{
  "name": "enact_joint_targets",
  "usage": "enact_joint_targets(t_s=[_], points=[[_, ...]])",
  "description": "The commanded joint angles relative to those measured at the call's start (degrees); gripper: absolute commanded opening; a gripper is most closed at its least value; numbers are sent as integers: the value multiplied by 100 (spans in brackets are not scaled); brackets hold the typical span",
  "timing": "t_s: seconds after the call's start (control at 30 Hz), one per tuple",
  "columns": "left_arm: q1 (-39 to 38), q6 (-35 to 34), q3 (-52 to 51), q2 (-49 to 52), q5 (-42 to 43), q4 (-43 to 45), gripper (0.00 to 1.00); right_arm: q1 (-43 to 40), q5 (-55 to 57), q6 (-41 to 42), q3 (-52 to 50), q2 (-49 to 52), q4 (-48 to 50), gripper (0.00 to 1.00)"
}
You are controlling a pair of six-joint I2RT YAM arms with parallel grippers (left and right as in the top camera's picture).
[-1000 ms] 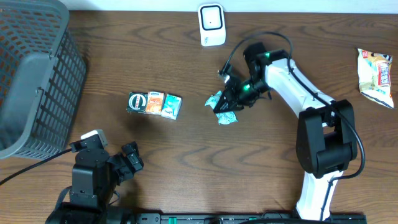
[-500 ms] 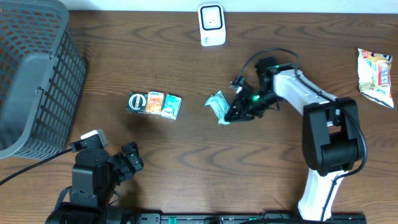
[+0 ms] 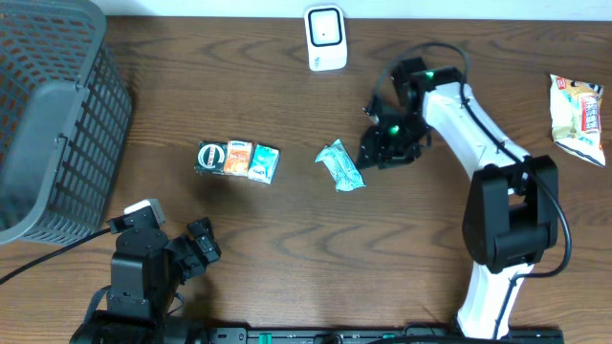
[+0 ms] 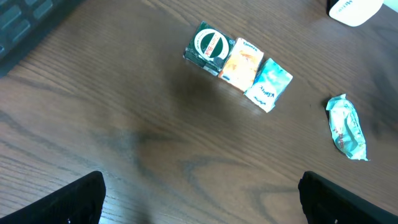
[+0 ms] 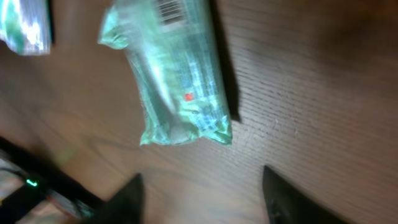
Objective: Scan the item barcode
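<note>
A teal wrapped packet (image 3: 340, 164) lies flat on the wooden table, left of my right gripper (image 3: 375, 153). In the right wrist view the packet (image 5: 174, 68) rests just beyond my open right gripper (image 5: 202, 186), barcode (image 5: 171, 9) facing up at its far end; nothing sits between the fingers. The white scanner (image 3: 325, 38) stands at the table's back edge. My left gripper (image 3: 203, 244) hovers at the front left, wide open (image 4: 202, 199) and empty; from there the packet (image 4: 347, 126) shows at the right and the scanner (image 4: 353, 9) at the top corner.
A grey mesh basket (image 3: 57, 115) fills the far left. A row of three small cartons (image 3: 236, 160) lies left of the packet, also visible as cartons (image 4: 239, 65) from the left wrist. A snack bag (image 3: 577, 115) lies at the far right.
My right gripper has opened. The right arm has drawn back to the right. The left arm has not moved.
</note>
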Motion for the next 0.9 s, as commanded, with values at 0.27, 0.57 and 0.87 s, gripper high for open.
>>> enact_joint_targets(t_s=[0.27, 0.57, 0.87], points=[[11, 11, 11, -26, -13, 2, 98, 1512, 2817, 774, 295, -339, 240, 98], [13, 11, 11, -26, -13, 2, 98, 2402, 4138, 1165, -197, -330, 1045, 97], [13, 11, 11, -26, -13, 2, 98, 2785, 4937, 1196, -914, -328, 1880, 76]])
